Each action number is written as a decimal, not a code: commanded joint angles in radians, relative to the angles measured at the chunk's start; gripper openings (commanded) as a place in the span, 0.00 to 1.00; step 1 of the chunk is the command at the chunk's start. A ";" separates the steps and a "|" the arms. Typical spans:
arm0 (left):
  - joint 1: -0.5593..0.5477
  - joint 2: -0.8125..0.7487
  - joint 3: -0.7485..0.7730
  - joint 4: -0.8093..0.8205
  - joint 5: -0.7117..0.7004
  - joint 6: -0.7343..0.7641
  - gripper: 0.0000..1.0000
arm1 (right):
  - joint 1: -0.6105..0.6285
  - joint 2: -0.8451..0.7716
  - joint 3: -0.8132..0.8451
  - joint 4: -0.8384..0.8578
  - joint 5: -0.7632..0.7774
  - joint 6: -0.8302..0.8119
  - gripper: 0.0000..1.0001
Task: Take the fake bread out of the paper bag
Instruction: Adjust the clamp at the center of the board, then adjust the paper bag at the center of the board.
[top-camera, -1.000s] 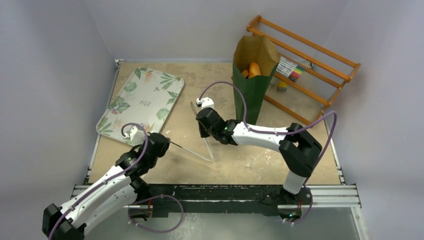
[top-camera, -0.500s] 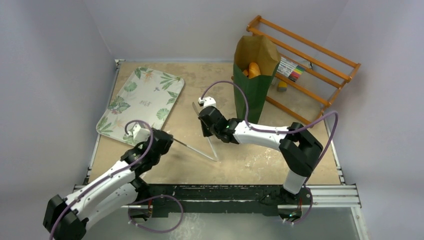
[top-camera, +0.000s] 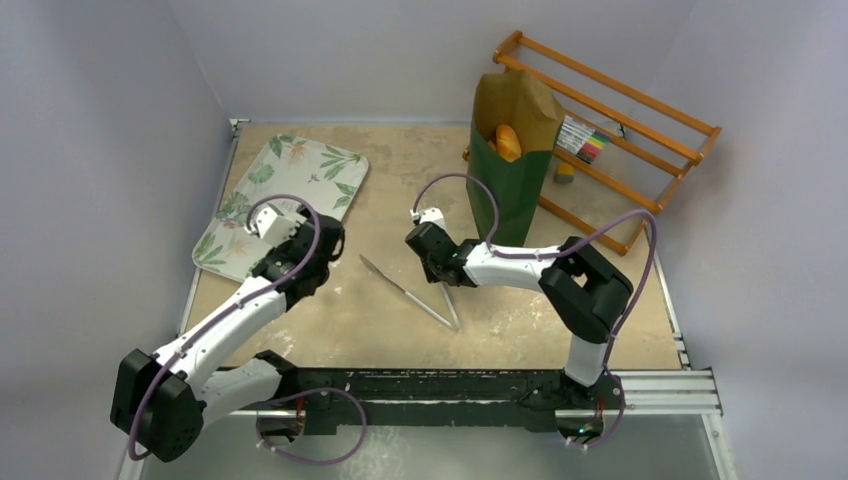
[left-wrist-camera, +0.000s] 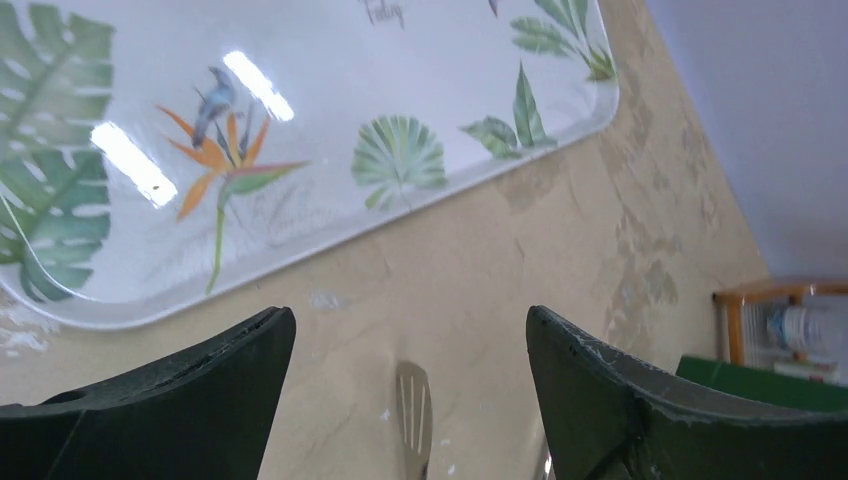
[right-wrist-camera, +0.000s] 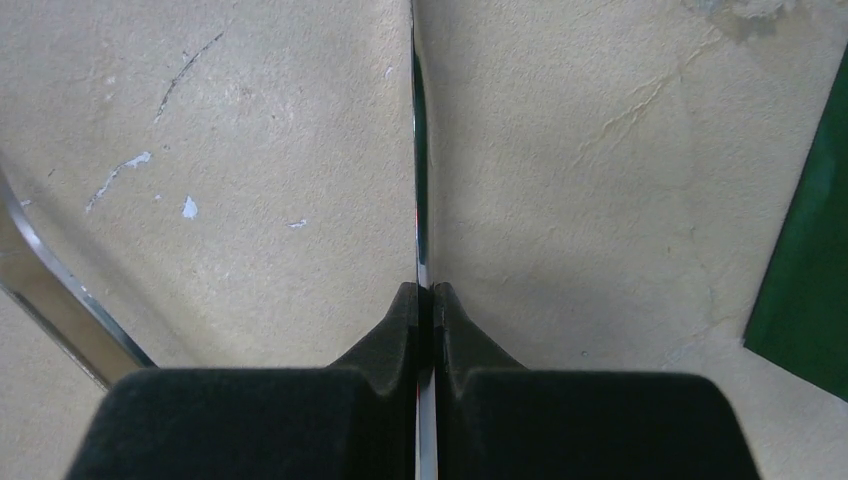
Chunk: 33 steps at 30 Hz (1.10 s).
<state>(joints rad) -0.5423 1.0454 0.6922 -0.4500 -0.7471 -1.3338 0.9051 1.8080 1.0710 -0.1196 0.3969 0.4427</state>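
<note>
Script on the floral tray (left-wrist-camera: 400, 60) is cut off, unreadable. The left gripper (left-wrist-camera: 408, 320) is held wide apart, raised beside the tray; the right gripper (right-wrist-camera: 426, 295) is clamped on one arm of the metal tongs (top-camera: 405, 291). The fake bread (top-camera: 508, 142) is seen inside the upright paper bag (top-camera: 510, 190)

Pale grey walls (top-camera: 400, 50) — wooden rack (top-camera: 640, 96), perhaps leaning

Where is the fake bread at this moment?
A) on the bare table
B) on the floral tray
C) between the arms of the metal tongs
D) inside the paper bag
D: the orange bread pieces show in the open top of the paper bag, while the floral tray and the metal tongs hold none.
</note>
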 joint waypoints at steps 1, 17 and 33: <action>0.099 0.008 0.061 -0.044 -0.024 0.091 0.86 | 0.024 0.004 -0.005 0.017 0.027 0.040 0.00; 0.377 0.132 0.006 0.021 0.185 0.219 0.82 | 0.110 -0.011 -0.027 -0.025 0.081 0.122 0.74; 0.384 0.236 -0.113 0.178 0.377 0.195 0.71 | 0.158 -0.168 -0.008 -0.123 0.085 0.079 0.78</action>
<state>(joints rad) -0.1638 1.2575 0.5949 -0.3527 -0.4274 -1.1400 1.0492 1.6711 1.0409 -0.2005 0.4767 0.5392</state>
